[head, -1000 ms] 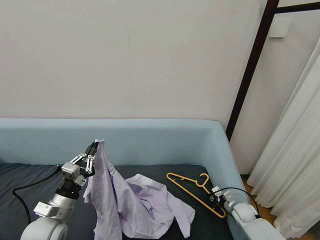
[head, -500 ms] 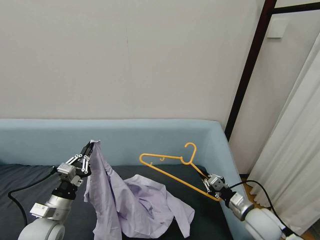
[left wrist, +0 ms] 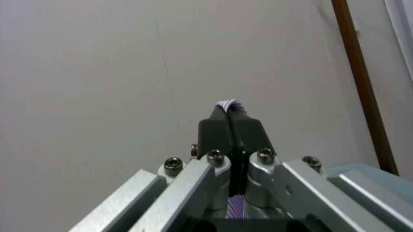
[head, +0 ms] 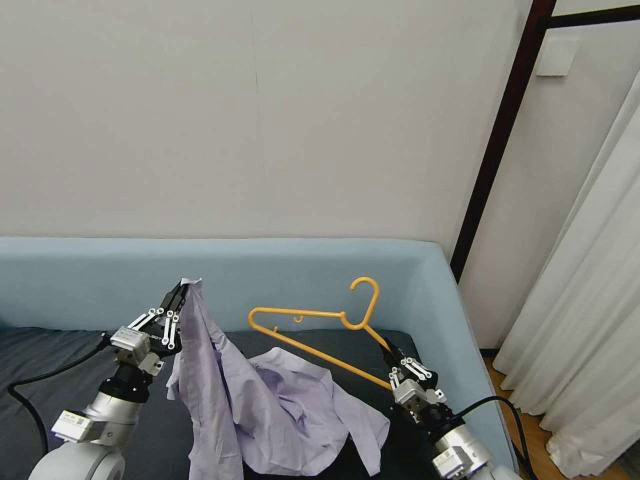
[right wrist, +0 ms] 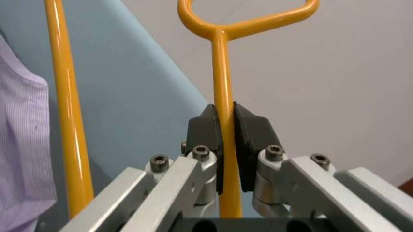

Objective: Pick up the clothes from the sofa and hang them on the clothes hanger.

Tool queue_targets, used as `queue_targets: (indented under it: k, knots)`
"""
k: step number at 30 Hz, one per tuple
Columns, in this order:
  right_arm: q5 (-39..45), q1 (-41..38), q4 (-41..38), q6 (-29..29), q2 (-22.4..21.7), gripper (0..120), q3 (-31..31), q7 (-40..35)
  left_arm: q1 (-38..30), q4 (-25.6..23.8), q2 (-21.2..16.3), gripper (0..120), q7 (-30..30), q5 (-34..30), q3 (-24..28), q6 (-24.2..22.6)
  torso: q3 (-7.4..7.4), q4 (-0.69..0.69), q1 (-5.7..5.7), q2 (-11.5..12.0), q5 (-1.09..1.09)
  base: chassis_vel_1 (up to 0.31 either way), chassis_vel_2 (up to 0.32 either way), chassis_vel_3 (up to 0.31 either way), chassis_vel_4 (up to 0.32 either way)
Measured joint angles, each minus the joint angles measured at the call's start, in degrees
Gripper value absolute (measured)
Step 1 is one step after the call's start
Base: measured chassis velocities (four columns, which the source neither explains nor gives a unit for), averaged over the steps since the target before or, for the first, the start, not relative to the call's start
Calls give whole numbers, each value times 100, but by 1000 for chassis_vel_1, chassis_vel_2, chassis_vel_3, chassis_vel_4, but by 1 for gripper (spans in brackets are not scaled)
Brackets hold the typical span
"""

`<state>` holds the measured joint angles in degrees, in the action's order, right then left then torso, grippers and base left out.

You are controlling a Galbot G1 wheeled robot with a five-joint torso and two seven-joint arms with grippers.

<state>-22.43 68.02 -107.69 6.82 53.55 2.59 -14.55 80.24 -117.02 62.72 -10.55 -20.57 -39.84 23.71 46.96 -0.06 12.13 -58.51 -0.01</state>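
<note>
A lilac shirt [head: 255,405] lies partly heaped on the dark sofa seat [head: 40,370], one edge pulled up. My left gripper [head: 183,294] is shut on that raised edge; a tuft of shirt [left wrist: 227,104] pokes out between its black fingers [left wrist: 216,133]. An orange clothes hanger [head: 310,325] is held up above the seat, right of the shirt, hook upward. My right gripper [head: 392,358] is shut on its lower end; the hanger's bar [right wrist: 223,87] runs between the black pads [right wrist: 248,137], with the shirt [right wrist: 22,145] beside.
The light blue sofa back [head: 300,270] and right armrest [head: 445,310] bound the seat. A plain wall rises behind. A dark door frame [head: 495,150] and white curtain [head: 590,330] stand at the right.
My right gripper has lifted the hanger off the seat and carried it left towards the shirt, tilting it upright. The left gripper and shirt edge shifted slightly left a second ago.
</note>
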Motion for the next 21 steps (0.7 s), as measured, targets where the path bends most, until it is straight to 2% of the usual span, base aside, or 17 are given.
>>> queue_targets:
  k: [13,21]
  knots:
    - [-4,-636,464,277,422,5,-594,190,328,-46,481,0,-202,568,433,135,0,0,1,0,0,0,0,0,0]
    - [70,-717,506,339,574,5,-820,182,418,22,611,0,-294,772,475,250,0,0,1,1,0,0,0,0,0]
